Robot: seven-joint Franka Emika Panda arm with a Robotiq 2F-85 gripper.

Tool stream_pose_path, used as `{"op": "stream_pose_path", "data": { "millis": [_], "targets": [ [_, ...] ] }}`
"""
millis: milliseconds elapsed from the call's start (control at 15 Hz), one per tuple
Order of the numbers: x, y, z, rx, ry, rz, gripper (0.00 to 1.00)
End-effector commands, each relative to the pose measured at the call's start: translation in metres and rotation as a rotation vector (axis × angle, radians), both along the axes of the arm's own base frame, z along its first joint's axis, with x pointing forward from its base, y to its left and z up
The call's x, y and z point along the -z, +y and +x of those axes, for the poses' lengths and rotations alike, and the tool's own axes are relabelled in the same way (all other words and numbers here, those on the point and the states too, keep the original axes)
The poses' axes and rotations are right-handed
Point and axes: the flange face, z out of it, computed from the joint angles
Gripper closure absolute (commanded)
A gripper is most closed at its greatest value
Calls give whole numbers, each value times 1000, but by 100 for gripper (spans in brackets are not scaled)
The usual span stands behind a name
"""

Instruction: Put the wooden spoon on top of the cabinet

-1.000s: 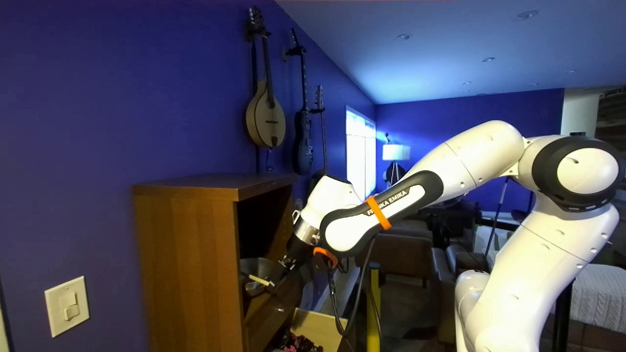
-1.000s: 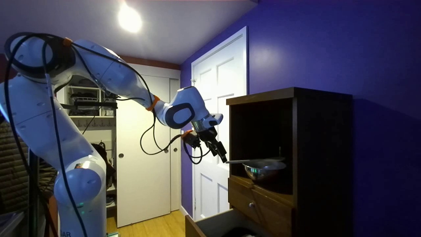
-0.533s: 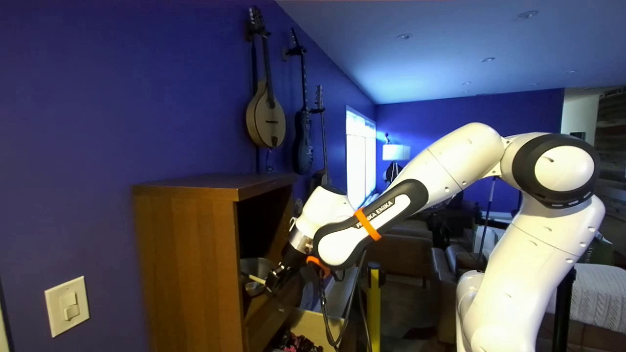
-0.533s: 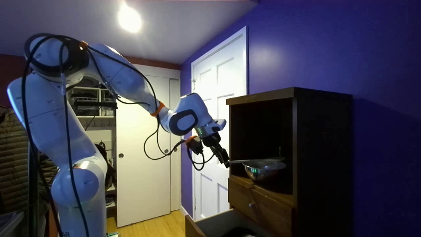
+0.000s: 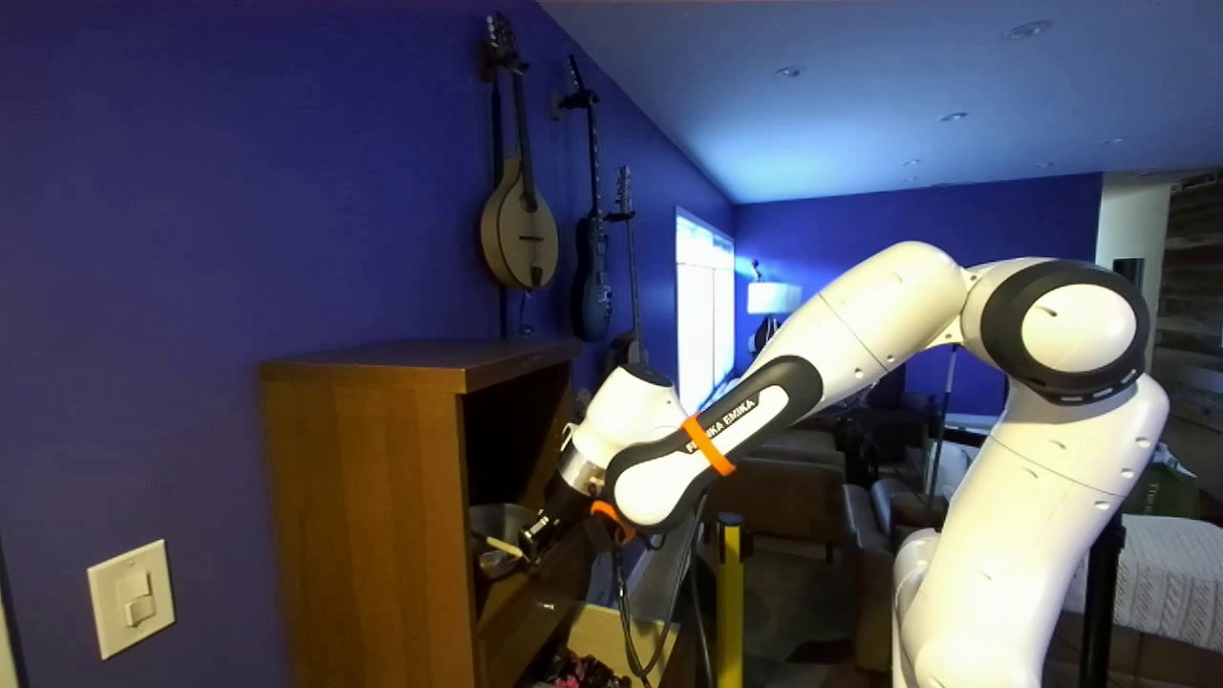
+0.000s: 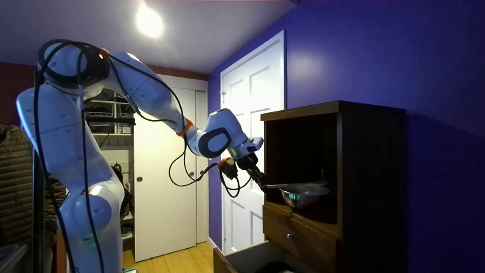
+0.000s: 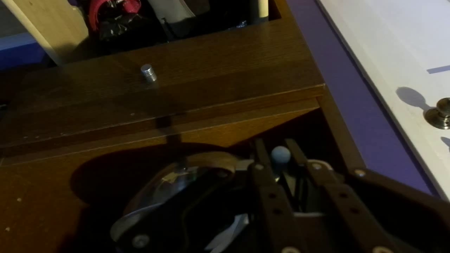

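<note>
The wooden spoon (image 6: 274, 186) lies across the rim of a metal bowl inside the cabinet (image 6: 299, 112), its handle end sticking out towards the front opening. In an exterior view the pale handle (image 5: 503, 547) slants out of the bowl. My gripper (image 5: 535, 545) reaches down from the front and is shut on that handle end. In the wrist view the round end of the spoon (image 7: 280, 155) sits between the two fingertips, with my gripper (image 7: 276, 144) close on both sides of it. The spoon's bowl end is hidden. The cabinet's flat top (image 5: 411, 354) stands well above the gripper.
The metal bowl (image 6: 303, 197) rests on the open shelf, under the cabinet's top panel and between its side walls. Below, a drawer (image 5: 621, 633) is pulled out with cloth-like items in it. A knob (image 6: 290, 236) projects from the upper drawer. Instruments such as a mandolin (image 5: 521, 234) hang above.
My gripper has moved towards the cabinet and slightly down, onto the spoon's handle end. Its jaws have closed around the handle. The bowl stays in place.
</note>
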Motion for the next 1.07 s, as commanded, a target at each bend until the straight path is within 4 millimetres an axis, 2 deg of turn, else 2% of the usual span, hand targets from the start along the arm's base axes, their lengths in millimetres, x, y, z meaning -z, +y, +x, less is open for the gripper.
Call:
{"op": "stream_pose_path", "data": {
  "millis": [0,67,200,400,533,800,1000],
  "targets": [
    [-15,3,-4,2,-23,-28,100],
    [-20,2,-7,5,-34,-31,97],
    [-33,-7,-15,27,-59,-34,97],
    [-57,-33,-38,76,-75,-46,97],
    [-65,-50,-63,42,-12,-52,97],
    [-84,-86,-124,-76,66,-47,97],
    [-99,-114,-173,-47,85,-14,97]
  ]
}}
